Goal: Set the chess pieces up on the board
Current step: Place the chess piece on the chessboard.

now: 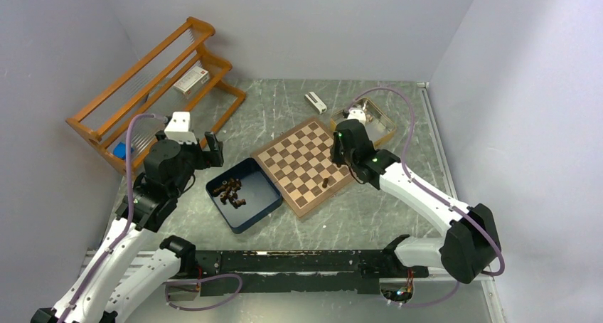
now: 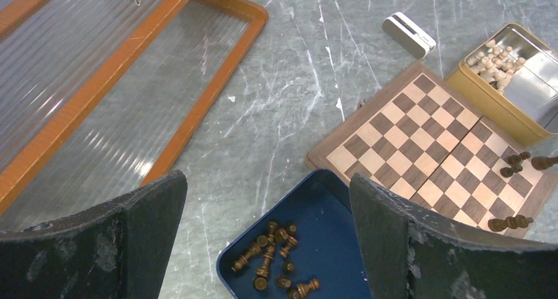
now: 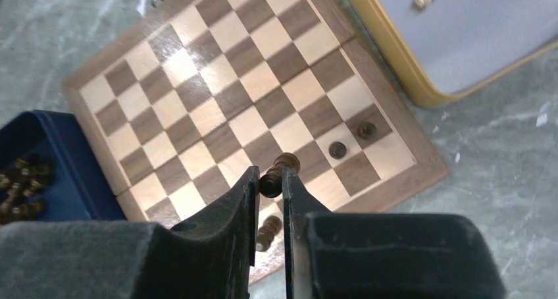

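- Two dark brown wooden chess pieces point(image 3: 337, 149) stand upright on squares near one corner of the square wooden chessboard point(image 3: 217, 95) with tan and brown checks. Only the right wrist view looks straight down on them. It also shows a third standing upright by the board's near border.
- The right hand point(image 3: 270, 182) is pinched almost shut on a fourth dark piece, above the board's near rows.
- The left wrist view shows the loose heap of roughly ten dark pieces inside the dark blue square box point(image 2: 329, 246) just beside the board.
- The left hand point(image 2: 268, 184) hangs wide open and empty over the box's far-left side.
- The top view shows bare grey surface point(image 1: 370, 216) nearer than the board, one orange wooden rack point(image 1: 142, 72) at rear left, and one yellow tin point(image 1: 387, 127) of pale pieces point(image 2: 493, 58) behind the board.
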`<state>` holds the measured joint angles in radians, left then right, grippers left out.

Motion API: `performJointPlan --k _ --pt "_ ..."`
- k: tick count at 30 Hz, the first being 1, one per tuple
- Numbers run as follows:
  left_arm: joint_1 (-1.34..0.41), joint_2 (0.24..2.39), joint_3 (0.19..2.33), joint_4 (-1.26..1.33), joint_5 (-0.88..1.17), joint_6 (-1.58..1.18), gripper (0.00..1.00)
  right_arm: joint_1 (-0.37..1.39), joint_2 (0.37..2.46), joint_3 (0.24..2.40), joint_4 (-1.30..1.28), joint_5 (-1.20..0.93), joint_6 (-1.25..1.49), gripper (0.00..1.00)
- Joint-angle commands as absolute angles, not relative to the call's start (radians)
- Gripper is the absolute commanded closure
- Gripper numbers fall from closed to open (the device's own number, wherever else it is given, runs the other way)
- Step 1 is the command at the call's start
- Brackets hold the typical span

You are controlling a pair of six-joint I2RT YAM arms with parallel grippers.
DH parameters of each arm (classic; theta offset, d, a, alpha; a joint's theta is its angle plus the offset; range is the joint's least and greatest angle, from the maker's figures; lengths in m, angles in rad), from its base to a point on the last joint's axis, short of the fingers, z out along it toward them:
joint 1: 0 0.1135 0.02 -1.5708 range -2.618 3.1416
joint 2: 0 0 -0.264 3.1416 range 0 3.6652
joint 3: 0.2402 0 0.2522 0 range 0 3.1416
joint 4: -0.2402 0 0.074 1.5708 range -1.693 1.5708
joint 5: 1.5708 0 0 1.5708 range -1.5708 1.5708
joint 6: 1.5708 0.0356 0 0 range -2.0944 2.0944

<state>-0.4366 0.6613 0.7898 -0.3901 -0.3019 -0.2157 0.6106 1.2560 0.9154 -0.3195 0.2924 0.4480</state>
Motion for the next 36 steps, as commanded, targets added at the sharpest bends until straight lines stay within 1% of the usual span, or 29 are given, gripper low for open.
performJointPlan --k 1,13,20,36 --pt "-0.440 0.659 0.785 -0.352 -0.278 -0.202 0.02 0.594 1.235 0.867 -0.345 0.298 0.479 0.92" --pt "-0.440 0.658 0.785 -0.351 -0.275 -0.200 0.02 0.581 1.242 0.783 -0.309 0.244 0.527 0.91" --pt "-0.440 0.661 0.785 -0.350 -0.270 -0.202 0.02 0.573 1.254 0.725 -0.251 0.272 0.517 0.91" --pt "-0.440 0.672 0.785 -0.345 -0.261 -0.203 0.02 0.559 1.290 0.692 -0.207 0.274 0.520 0.91"
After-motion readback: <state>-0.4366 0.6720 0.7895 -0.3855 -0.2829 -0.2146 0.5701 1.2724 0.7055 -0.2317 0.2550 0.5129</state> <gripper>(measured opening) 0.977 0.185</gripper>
